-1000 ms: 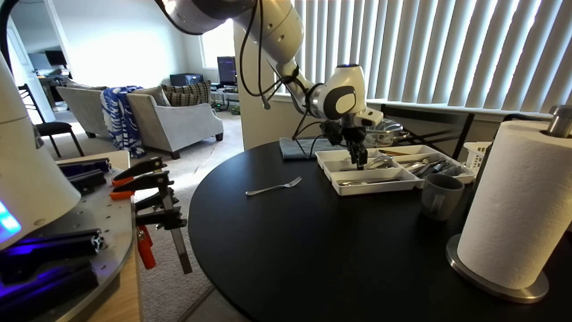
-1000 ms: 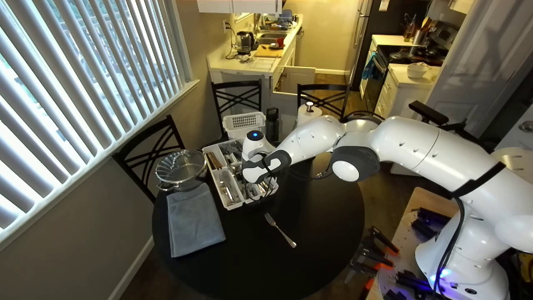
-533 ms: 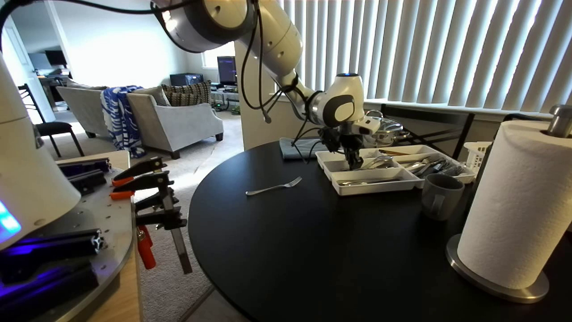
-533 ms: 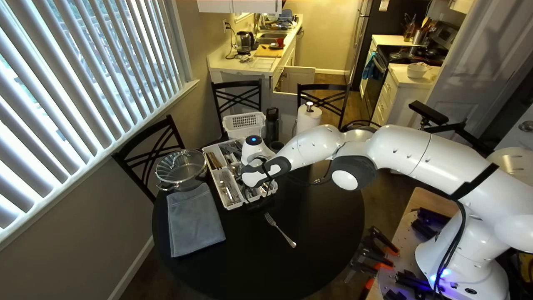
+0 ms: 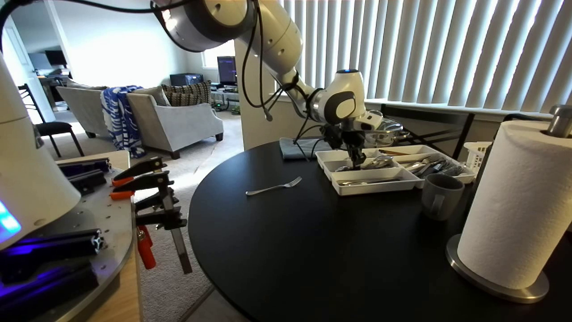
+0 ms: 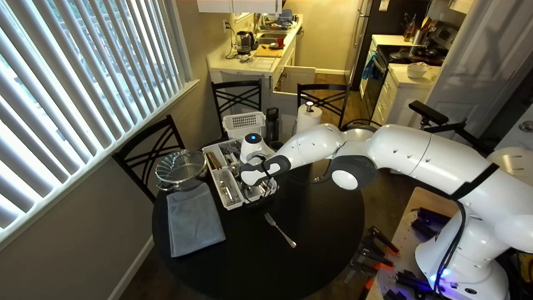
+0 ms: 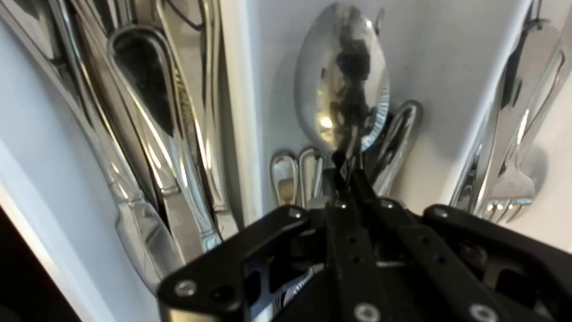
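In the wrist view my gripper (image 7: 346, 175) is shut on a metal spoon. Its fingertips pinch the neck, and the shiny bowl of the spoon (image 7: 328, 85) points away from them. The spoon's handle is hidden beneath the fingers. Other cutlery handles (image 7: 284, 176) lie close by in the same compartment of the white tray (image 7: 243, 120). Left of the divider are knives (image 7: 147, 188); to the right a fork (image 7: 511, 185) shows. An exterior view has the gripper (image 5: 357, 163) pointing down into the tray's middle section. The arm covers it in an exterior view.
A lone fork (image 5: 273, 186) lies on the round black table (image 5: 313, 250). Around the tray stand a grey mug (image 5: 441, 197), a paper towel roll (image 5: 514, 205), a glass-lidded pot (image 6: 182, 168), a folded grey cloth (image 6: 195, 221), a black bottle (image 6: 272, 125) and a white basket (image 6: 244, 121).
The arm went lower into the tray, then rose slightly. My fingers have come together on the spoon. The fork on the table has stayed put.
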